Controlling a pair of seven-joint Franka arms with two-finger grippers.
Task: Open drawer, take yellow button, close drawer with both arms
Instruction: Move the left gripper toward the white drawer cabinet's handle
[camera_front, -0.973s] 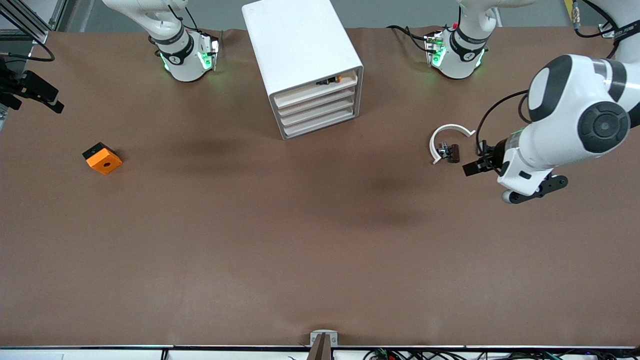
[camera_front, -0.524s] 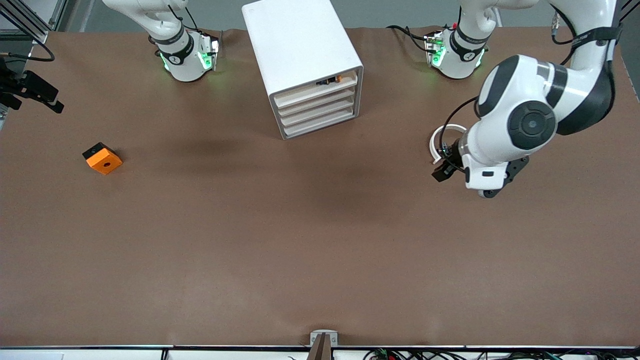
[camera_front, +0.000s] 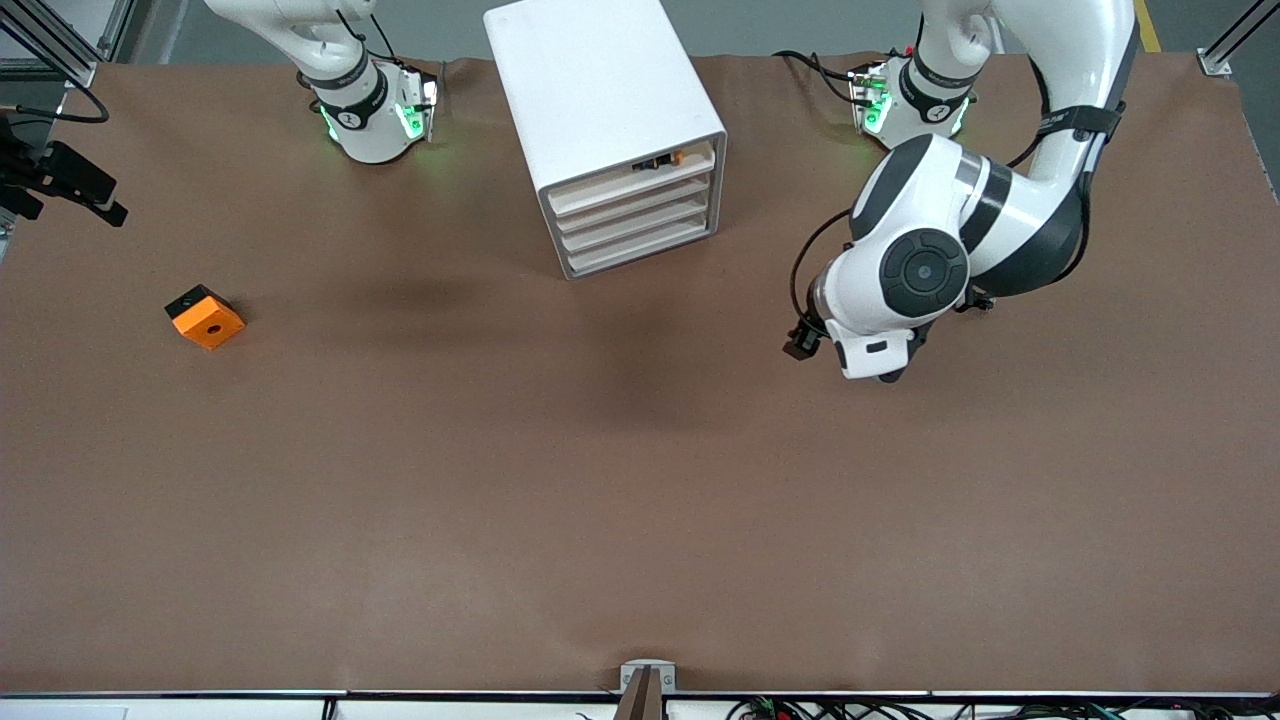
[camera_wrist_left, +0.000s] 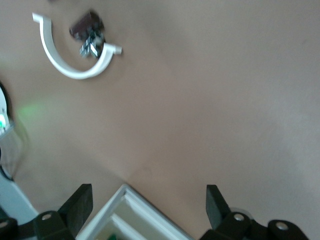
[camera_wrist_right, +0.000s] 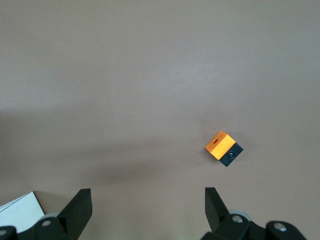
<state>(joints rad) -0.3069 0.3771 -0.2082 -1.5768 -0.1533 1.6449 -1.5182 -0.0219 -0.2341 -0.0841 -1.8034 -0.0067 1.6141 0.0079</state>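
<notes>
Black left gripper, jaws spread wide and empty, hanging over bare table toward the left arm's end from the cabinet. Top drawer shut, front facing the front camera, button showing above it. Right gripper likewise spread, waiting, well apart from the cabinet; left arm nearer.

The white boxy cabinet stands as the main obstacle on the brown table, with open surface in front of its drawers, while the small orange block with a hole and the white curved strip lie well apart from it.
</notes>
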